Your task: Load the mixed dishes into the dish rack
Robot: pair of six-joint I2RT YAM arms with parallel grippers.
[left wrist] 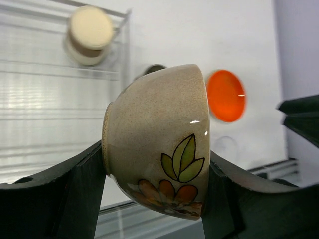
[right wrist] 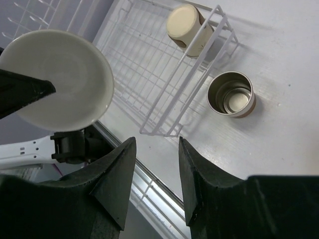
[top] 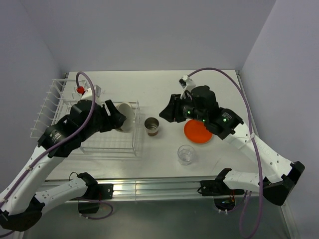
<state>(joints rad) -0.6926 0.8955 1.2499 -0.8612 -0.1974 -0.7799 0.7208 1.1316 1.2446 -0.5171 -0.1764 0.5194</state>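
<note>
My left gripper is shut on the cream-white bowl and holds it on its side above the right end of the dish rack. In the left wrist view the bowl shows a leaf and flower pattern between the fingers. One tan cup lies in the rack's basket. A metal cup stands on the table beside the rack. The orange plate and the clear glass sit on the table. My right gripper is open and empty above the table. The cream shallow dish is out of view.
The rack's upright plate slots stand at the far left. The table's front rail runs along the near edge. Grey walls close in the back and both sides.
</note>
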